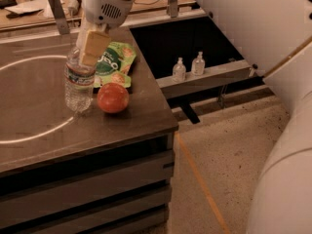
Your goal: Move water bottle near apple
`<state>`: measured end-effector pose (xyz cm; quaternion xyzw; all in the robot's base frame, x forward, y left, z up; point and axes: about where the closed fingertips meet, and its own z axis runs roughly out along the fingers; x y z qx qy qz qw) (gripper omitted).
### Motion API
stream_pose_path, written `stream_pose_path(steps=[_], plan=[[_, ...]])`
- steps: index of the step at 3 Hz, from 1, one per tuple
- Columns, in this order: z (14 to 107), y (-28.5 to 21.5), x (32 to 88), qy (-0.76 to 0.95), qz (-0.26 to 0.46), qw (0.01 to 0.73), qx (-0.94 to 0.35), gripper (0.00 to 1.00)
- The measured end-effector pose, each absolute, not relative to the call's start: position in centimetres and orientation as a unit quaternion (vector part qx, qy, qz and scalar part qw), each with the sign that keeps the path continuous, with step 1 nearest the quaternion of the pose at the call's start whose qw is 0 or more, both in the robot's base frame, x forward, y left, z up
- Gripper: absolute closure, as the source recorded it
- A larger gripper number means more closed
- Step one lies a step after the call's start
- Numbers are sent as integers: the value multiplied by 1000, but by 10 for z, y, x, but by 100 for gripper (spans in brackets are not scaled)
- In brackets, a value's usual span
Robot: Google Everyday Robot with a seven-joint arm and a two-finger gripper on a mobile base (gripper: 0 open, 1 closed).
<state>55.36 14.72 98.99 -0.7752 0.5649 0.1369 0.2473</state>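
The water bottle, clear ribbed plastic with a label band, stands upright on the dark table. Its cap is hidden behind my gripper. The apple, round and red-orange, sits on the table just right of the bottle, a small gap apart. My gripper hangs from the white arm at the bottle's top, above and left of the apple.
A green snack bag lies right behind the apple and bottle. Two small pump bottles stand on a lower shelf to the right. The table's right edge is close to the apple. A white ring is marked on the tabletop.
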Motion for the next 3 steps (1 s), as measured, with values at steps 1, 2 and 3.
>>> stream_pose_path(steps=[1,2,3], plan=[[989,152,549,563,126,239,-781,59],[983,155,544,560,117,226,-789,35],[981,156,541,555,110,217,-795,13]])
